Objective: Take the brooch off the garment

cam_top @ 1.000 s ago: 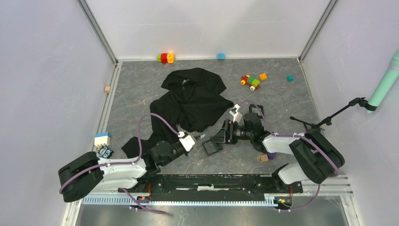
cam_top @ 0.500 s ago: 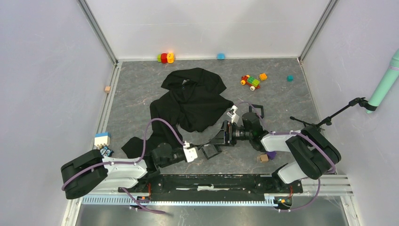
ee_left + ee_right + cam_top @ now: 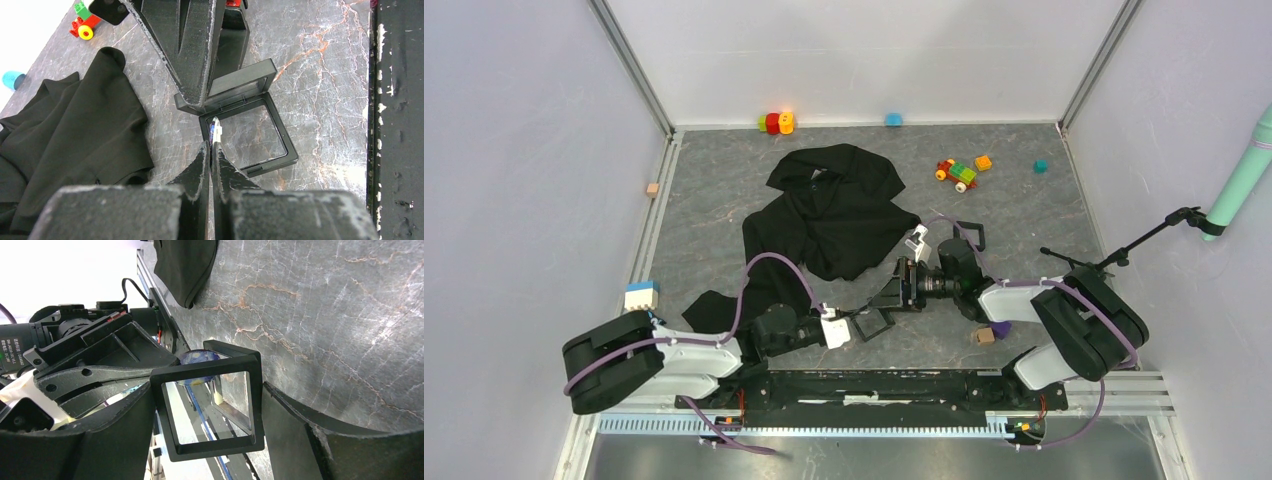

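The black garment (image 3: 834, 215) lies crumpled mid-table, and its edge (image 3: 75, 135) shows in the left wrist view. My left gripper (image 3: 212, 146) is shut on the brooch (image 3: 216, 130), a tiny whitish-blue piece poking out of its tips. It hangs over the lower half of an open black square frame (image 3: 272, 157) held above the table. The brooch (image 3: 199, 357) appears roundish and blue behind the frame's raised lid (image 3: 207, 407). My right gripper (image 3: 207, 390) is closed wide on that lid, a finger on each side. In the top view the left gripper (image 3: 856, 318) meets the right gripper (image 3: 894, 290) at the frame.
A second black frame (image 3: 969, 232) lies behind the right wrist. Toy bricks (image 3: 959, 172), a red-yellow toy (image 3: 776, 122), a teal cube (image 3: 1040, 166) and a blue piece (image 3: 893, 119) sit at the back. A purple block (image 3: 1001, 328) and wooden block (image 3: 982, 336) are near the right arm. The black base rail (image 3: 395, 120) runs alongside.
My left gripper has swung back toward the near edge, away from the garment, and its tips now sit over the open frame. The right gripper with the lid shifted only slightly.
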Tool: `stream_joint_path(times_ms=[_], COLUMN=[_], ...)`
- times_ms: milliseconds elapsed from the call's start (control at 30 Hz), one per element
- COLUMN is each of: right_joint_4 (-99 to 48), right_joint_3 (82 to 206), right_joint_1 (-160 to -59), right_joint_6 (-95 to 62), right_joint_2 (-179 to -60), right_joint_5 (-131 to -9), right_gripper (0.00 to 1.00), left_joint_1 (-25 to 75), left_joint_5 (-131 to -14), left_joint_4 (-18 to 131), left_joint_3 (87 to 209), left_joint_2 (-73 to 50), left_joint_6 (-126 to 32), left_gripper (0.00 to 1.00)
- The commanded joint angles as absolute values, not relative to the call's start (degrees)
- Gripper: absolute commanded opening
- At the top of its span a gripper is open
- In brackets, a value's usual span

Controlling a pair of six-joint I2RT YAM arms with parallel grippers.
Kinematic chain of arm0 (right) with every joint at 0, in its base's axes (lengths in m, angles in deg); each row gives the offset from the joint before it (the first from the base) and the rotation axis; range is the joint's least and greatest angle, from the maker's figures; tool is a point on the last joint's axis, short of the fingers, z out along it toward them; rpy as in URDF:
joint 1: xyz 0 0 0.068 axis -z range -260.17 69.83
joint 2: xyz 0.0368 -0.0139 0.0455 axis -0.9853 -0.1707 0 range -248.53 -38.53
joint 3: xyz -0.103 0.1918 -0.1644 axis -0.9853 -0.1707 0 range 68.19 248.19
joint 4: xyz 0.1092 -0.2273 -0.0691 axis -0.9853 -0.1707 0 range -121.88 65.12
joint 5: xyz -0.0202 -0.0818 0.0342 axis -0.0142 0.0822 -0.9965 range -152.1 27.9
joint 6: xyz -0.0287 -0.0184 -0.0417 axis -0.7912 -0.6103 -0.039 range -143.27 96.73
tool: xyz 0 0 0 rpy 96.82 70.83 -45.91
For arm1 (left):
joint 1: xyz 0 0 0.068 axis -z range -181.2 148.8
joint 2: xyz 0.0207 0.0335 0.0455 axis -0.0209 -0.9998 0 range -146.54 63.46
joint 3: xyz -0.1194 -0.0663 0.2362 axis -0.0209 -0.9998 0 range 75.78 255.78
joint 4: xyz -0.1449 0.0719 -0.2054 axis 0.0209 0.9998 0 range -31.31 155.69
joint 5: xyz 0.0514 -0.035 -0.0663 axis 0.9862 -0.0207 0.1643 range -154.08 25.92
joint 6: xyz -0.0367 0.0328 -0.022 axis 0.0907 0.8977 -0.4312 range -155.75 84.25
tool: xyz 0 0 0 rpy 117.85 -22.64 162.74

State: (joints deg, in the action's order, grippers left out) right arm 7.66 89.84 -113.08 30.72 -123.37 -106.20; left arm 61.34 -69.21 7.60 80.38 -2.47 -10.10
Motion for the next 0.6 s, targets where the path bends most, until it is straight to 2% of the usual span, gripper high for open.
stream_joint_path(times_ms=[0, 167, 267, 400, 567], right_joint_4=[10.5, 10.8, 11.6, 13.2, 15.3], right_joint_3=[91.6, 91.6, 91.4, 91.0, 90.8], right_joint_1=[-113.4, -113.5, -113.6, -113.6, -113.5], right_joint_6=[31.4, 31.6, 32.0, 33.0, 34.5], right_joint_2=[-123.3, -123.6, -124.0, -124.5, -125.3], right_joint_5=[-107.5, -107.6, -107.8, -107.9, -107.9], right_gripper=[0.61, 0.61, 0.61, 0.61, 0.61], left_joint_1=[61.9, 62.4, 62.6, 63.0, 63.1], left_joint_5=[-70.5, -70.5, -70.7, -72.6, -77.7], left_joint_4=[3.2, 3.0, 4.2, 9.2, 19.7], left_joint_3=[82.7, 83.2, 83.6, 85.4, 89.5], left_joint_2=[-4.5, -5.5, -5.7, -5.5, -5.5], left_joint_6=[-6.8, -6.5, -6.5, -6.5, -9.9], left_gripper=[0.03, 0.05, 0.1, 0.16, 0.18])
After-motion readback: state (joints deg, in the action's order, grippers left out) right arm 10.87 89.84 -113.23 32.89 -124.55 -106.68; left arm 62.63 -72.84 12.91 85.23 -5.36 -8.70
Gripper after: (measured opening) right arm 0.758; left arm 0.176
